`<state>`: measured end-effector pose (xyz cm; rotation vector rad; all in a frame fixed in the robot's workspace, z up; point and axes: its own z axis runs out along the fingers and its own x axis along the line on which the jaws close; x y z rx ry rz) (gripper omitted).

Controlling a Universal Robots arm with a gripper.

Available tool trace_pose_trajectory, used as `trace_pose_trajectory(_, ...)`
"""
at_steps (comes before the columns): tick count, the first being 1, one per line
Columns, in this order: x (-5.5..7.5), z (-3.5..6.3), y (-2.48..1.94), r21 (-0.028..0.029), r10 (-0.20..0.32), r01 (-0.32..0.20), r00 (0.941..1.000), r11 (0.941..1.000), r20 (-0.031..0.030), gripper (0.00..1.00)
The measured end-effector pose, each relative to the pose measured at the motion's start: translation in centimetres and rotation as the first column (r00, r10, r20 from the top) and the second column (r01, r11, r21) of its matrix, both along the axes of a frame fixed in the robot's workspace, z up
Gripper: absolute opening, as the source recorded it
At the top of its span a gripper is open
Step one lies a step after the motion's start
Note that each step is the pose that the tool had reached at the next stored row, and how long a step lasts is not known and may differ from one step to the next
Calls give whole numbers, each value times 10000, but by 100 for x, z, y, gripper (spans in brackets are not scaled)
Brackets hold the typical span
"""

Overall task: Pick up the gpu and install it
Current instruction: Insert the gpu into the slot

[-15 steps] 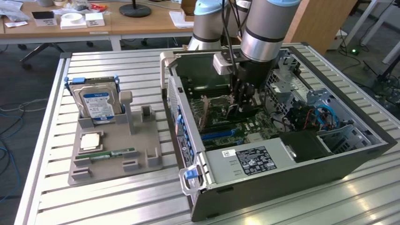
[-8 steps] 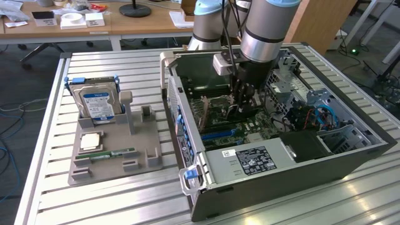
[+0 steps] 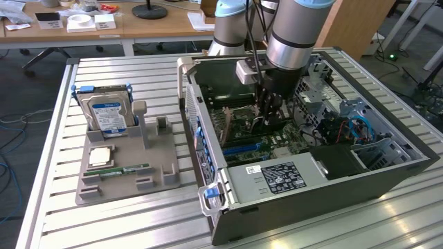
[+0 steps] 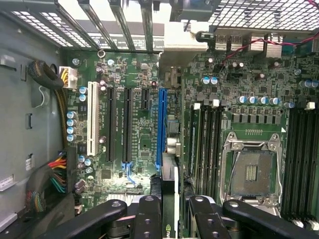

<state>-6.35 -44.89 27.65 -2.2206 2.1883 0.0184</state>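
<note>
Wrist view gives you the clearest read. The gripper (image 4: 174, 219) is clamped on the gpu (image 4: 170, 196), which you see edge-on as a thin strip between the two black fingers (image 4: 149, 219). The card runs in line with the blue slot (image 4: 161, 124) on the motherboard (image 4: 137, 159). The silver bracket (image 4: 182, 45) at the slotted rear wall looks to be the card's own end.

So the pick-up looks done, and the card is already inside the computer case (image 3: 304, 207). You can't tell from these pictures whether its edge is pressed home in the slot or hangs just above it. I'd count the install as under way rather than finished, with the grip not yet let go.

In the exterior view the arm reaches straight down into the open case, with the gripper low over the board. The case lies on its side on the slatted table (image 3: 138, 223). It holds the board, a labelled power supply (image 3: 273, 179), bundled cables (image 4: 52, 179) and an open processor socket (image 4: 251, 172) with no chip in it. Black memory slots (image 4: 207, 144) run just beside the socket.

On the exterior view's left, well apart from the case, a grey holder (image 3: 118, 184) carries three parts. A hard drive (image 3: 107, 114) stands upright, a square processor chip (image 3: 101, 155) lies flat, and a green memory stick (image 3: 124, 169) sits in a groove near the chip.
</note>
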Motion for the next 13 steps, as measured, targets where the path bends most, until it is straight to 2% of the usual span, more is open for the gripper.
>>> trace_pose_trajectory(13, -31, -23, -5, 2, 0, 0, 10000, 10000, 5, 26)
